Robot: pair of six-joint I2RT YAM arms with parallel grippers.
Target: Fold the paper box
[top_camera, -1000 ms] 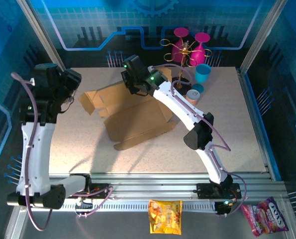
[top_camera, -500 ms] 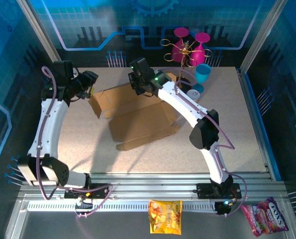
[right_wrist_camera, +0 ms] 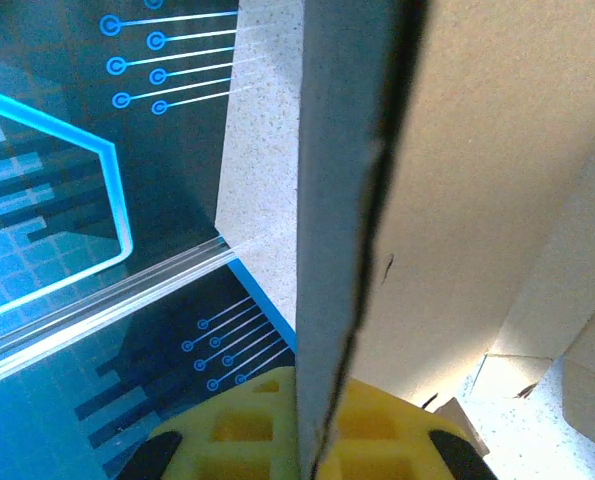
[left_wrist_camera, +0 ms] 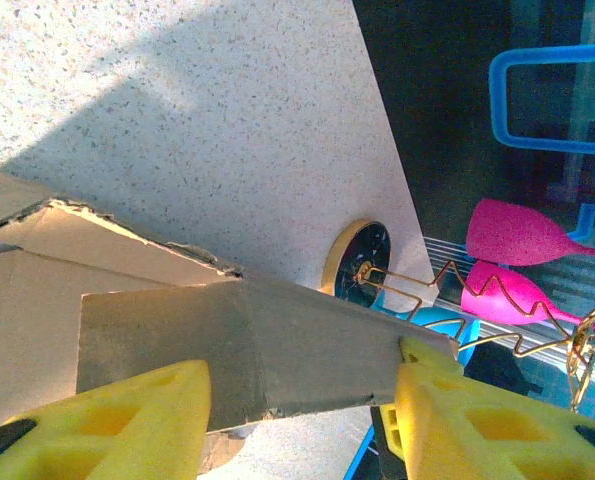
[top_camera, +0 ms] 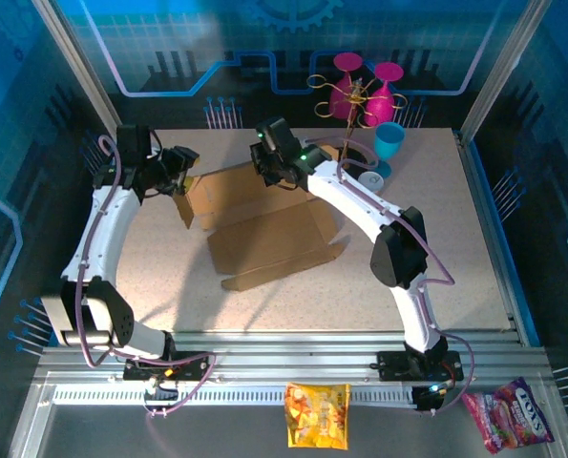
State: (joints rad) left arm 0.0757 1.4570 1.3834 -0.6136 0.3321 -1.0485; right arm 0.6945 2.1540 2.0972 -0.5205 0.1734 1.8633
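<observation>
While a yellow bag (top_camera: 316, 415) and a pink bag (top_camera: 510, 417) are lying off the table (top_camera: 455, 277) by the near rail, the box (top_camera: 264, 239) is being worked at mid-table as a part-raised sheet, its near panel lying flat and its rear panel (right_wrist_camera: 497, 150) being stood up. At the sheet's left end, a side flap (left_wrist_camera: 247, 345) is being straddled by the left claw (left_wrist_camera: 299, 395), whose fingers are standing about half apart with the flap reaching across the gap. Whether it is being squeezed cannot be told. At the rear edge, the upright panel is being pinched edge-on by the right claw (right_wrist_camera: 312, 440), which is clamped tight on the cardboard. The step in hand is judged to be the raising of the rear wall and the turning-in of its left flap. A sure hold on that flap is being called for next, then a swing inward along its crease while the wall is being steadied from behind. The loose near panel may be dragged if the pull is too hard. Beyond the box, a small roll (top_camera: 370, 178), a blue cup (top_camera: 389, 140) and a gold wire stand (top_camera: 353, 100) with two pink glasses (top_camera: 345, 86) are standing close beside the right arm, and they could be knocked by a wide sweep.
</observation>
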